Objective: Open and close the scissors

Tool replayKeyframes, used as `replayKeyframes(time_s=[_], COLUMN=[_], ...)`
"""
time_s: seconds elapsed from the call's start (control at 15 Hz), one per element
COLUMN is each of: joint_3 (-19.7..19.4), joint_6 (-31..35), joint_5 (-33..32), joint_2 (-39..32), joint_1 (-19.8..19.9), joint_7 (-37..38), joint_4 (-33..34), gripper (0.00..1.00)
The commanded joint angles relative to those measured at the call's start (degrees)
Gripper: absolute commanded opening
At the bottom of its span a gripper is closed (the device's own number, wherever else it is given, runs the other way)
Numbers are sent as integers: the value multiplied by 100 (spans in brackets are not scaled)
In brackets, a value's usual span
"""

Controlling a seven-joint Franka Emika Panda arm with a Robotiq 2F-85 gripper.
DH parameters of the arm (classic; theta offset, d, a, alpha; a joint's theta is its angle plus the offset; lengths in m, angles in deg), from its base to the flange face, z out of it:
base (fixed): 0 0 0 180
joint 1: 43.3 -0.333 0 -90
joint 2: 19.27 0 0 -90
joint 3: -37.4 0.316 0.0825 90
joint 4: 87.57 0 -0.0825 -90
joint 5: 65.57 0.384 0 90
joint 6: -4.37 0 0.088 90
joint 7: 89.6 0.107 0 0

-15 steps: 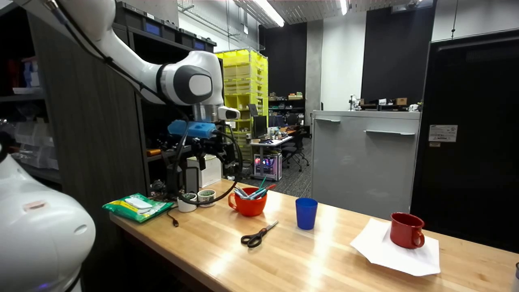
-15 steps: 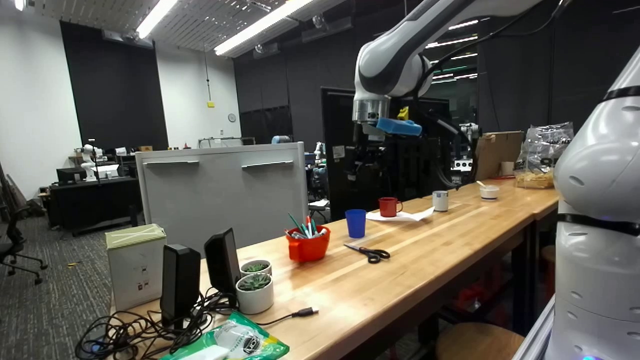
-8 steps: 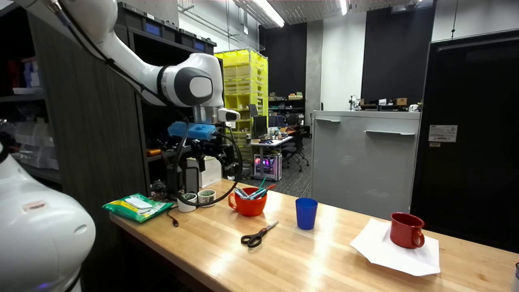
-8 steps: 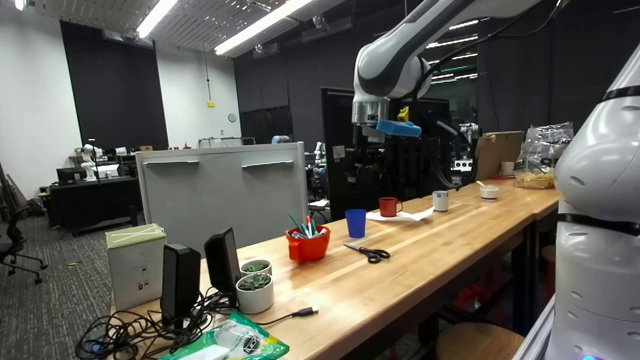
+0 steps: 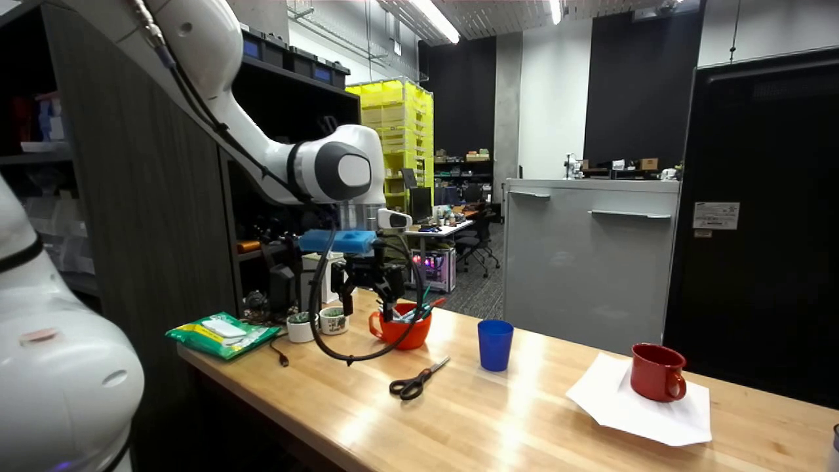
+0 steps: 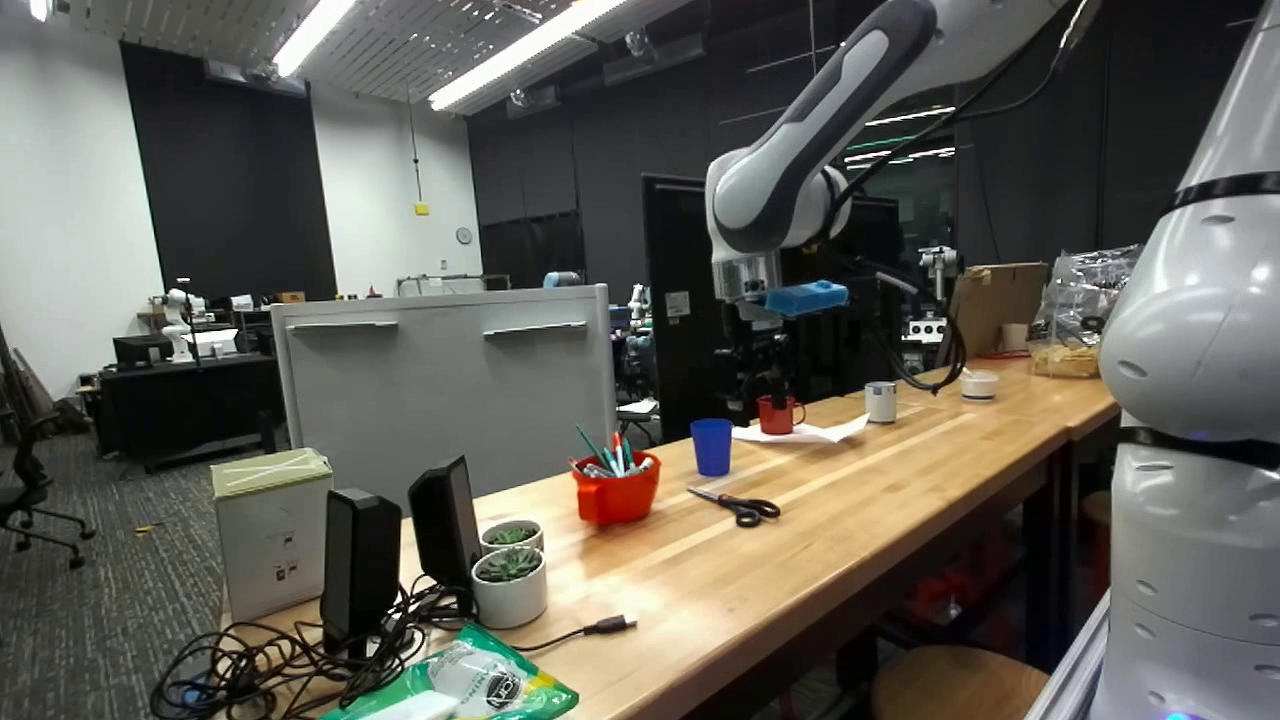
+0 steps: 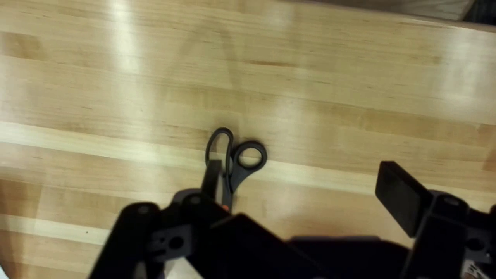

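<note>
Scissors (image 7: 238, 178) on the table (image 7: 329, 97), mid-frame in my wrist view.
I have the claw (image 7: 300, 168) spread wide across the lower half, partly hiding them.

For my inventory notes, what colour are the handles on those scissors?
The scissors' handles are black, clearest in the wrist view.

Ceiling strip lights (image 6: 525, 54) supply illumination. In the wrist view, glare bands (image 7: 124, 38) and a faint shadow (image 7: 232, 68) cross the wooden tabletop (image 7: 329, 89); focus is soft.
</note>
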Motion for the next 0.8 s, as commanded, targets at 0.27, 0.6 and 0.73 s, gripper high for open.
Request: replayKeyframes(time_s=[0.27, 0.6, 0.73], joint_3=[-137, -210, -228], joint_6=[599, 939, 985], joint_5=[-596, -527, -516], joint_2=[-1047, -1607, -1768], joint_1=[238, 262, 259], joint_7=[-186, -147, -59], joint_4=[269, 459, 539], gripper=[100, 100, 100])
